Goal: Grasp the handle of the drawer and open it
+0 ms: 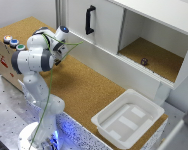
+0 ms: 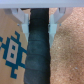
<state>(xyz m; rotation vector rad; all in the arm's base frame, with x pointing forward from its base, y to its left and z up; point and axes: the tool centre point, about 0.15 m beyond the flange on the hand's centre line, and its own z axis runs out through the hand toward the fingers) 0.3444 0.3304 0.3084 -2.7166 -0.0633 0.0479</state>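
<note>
The gripper point(image 2: 37, 22), jaws closed on a dark strip, hangs well apart from the upright handle point(image 1: 89, 20), toward the exterior view's left.

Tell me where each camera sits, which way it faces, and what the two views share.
Exterior view: high, off the arm, looking down on the white Franka arm, cork-topped counter, white flat-fronted cabinet with black D-shaped handle, and white plastic tub.
Wrist view: on the wrist, looking at the gripper closed on a dark strip between a blue-patterned brown surface and cork.
Shared: the cork and the gripper; handle absent from the wrist view.
</note>
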